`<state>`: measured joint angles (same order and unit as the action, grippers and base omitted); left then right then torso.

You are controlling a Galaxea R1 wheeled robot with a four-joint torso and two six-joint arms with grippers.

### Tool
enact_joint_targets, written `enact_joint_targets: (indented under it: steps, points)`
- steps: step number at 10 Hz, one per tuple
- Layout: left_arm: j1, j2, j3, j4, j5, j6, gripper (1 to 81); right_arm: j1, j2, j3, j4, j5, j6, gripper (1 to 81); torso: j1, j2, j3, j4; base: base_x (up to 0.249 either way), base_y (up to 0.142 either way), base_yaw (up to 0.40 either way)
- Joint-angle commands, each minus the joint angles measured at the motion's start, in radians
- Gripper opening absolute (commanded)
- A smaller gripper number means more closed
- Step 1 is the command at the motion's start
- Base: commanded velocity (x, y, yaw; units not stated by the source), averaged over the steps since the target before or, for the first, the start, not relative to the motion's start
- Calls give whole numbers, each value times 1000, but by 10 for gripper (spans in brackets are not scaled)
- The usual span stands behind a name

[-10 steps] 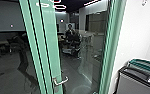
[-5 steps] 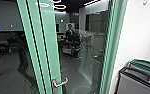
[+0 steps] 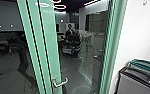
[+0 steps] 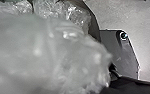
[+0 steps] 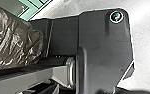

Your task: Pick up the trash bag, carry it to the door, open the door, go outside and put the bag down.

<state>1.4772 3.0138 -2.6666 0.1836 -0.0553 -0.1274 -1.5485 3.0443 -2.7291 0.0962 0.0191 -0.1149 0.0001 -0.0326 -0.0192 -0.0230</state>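
- We see the translucent, crinkled plastic of the trash bag [image 4: 46, 55] large and close in the left wrist view, bulging in front of part of the robot's own dark plate [image 4: 116, 50].
- So the bag lies right by our left pincer; we cannot tell whether that pincer is released or clenched on it.
- In the right wrist view we have glossy brown plastic [image 5: 13, 37], wrinkled and rounded, beside the robot's jointed bar [image 5: 36, 75]. We cannot tell if it is part of the same bag.
- We cannot tell the state of our right pincer either, nor whether it touches that plastic.
- In the head view we face a glass door with green framing [image 3: 49, 45], its uprights running from the upper left down to the bottom edge.
- A silver lever handle [image 3: 61, 83] sits on the framing, low and a little left of the middle.
- Near the centre of the frame we make out a person [image 3: 70, 31], small, in the glass area.
- At the lower right we find a gray bin [image 3: 133, 82] with a black rim, and just behind it a bin with a green top [image 3: 143, 64], both near the white wall [image 3: 136, 37].
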Motion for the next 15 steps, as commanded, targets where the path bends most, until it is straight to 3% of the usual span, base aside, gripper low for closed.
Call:
enact_joint_targets:
  steps: [1,8,15]
  points:
    - [-56,-4,4,10,42,5,10,50,3,2,5,-57,-6,811,0,0,0,0,0,0,0]
    - [-56,-4,4,14,43,5,10,49,3,3,5,-56,-6,811,0,0,0,0,0,0,0]
    - [-48,-25,10,10,40,6,10,49,-2,10,19,-41,-3,811,0,0,0,0,0,0,134]
